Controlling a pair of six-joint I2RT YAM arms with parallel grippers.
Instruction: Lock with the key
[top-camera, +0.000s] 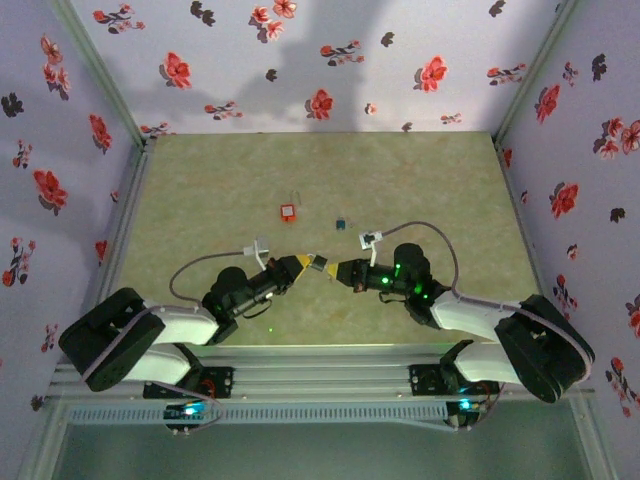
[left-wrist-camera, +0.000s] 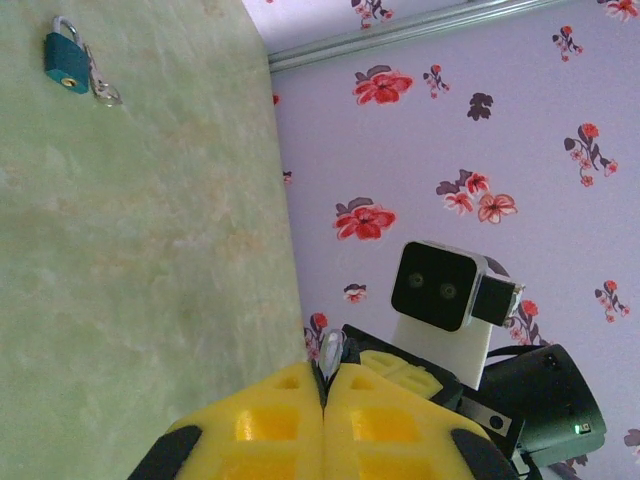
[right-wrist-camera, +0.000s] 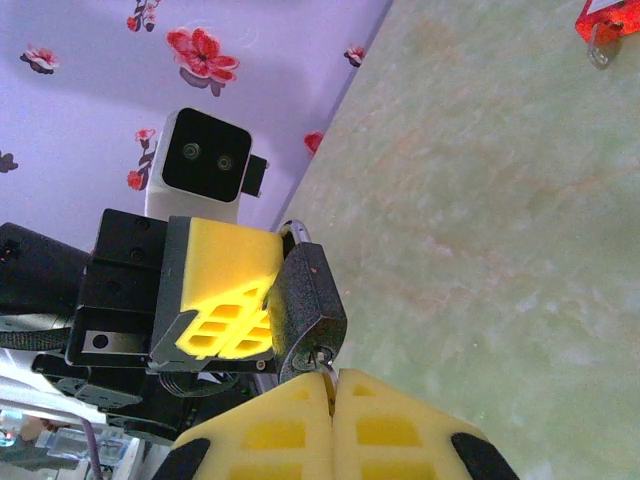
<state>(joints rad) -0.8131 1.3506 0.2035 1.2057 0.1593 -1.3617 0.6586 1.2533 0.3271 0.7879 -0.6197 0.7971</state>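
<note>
though apart: dark padlock (right-wrist-camera: 310, 305), red padlock (top-camera: 288, 212)

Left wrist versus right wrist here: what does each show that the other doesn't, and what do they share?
Left wrist, not right wrist: a teal padlock with keys lying on the table, and the right arm's camera. Right wrist, not left wrist: a red padlock at the frame edge, the body of the black padlock, the right pincer shut on the key at its base, and the left arm's camera. Both: the left pincer shut on that black padlock, its silvery shackle, the green table, the flowered wall.
</note>
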